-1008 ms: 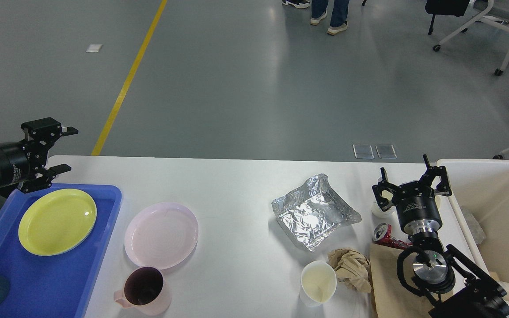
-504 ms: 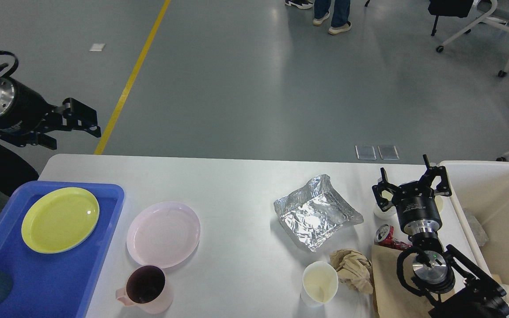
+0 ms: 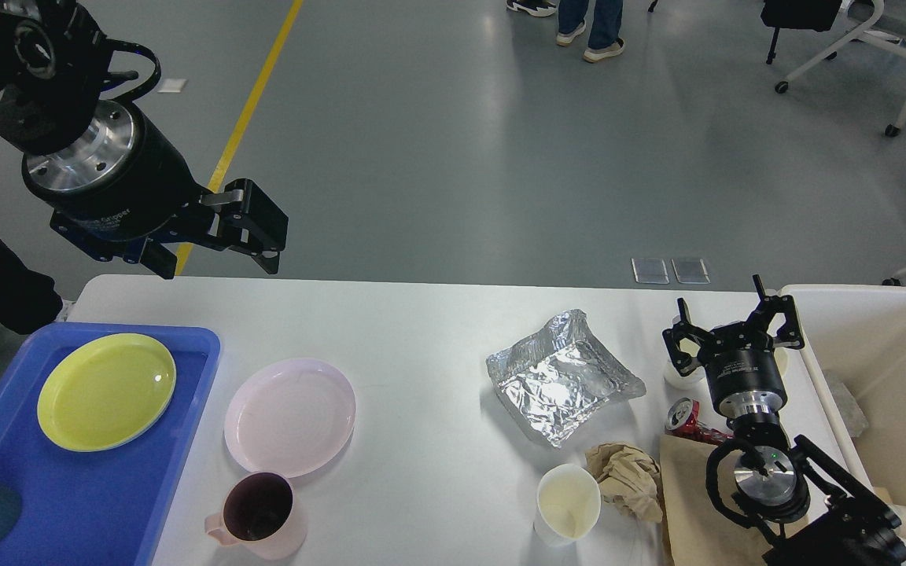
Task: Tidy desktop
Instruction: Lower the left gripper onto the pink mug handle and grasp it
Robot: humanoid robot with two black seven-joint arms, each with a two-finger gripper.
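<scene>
The left gripper (image 3: 252,240), open and empty, has swung inward above the desktop's (image 3: 421,354) far left edge. The right gripper (image 3: 732,326) is spread, empty, unmoved. The desktop ahead bears two plates, several cups, one foil tray (image 3: 561,376).

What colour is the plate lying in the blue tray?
Yellow-green. The plate lies flat in the blue tray, seen plainly in the head view.
</scene>
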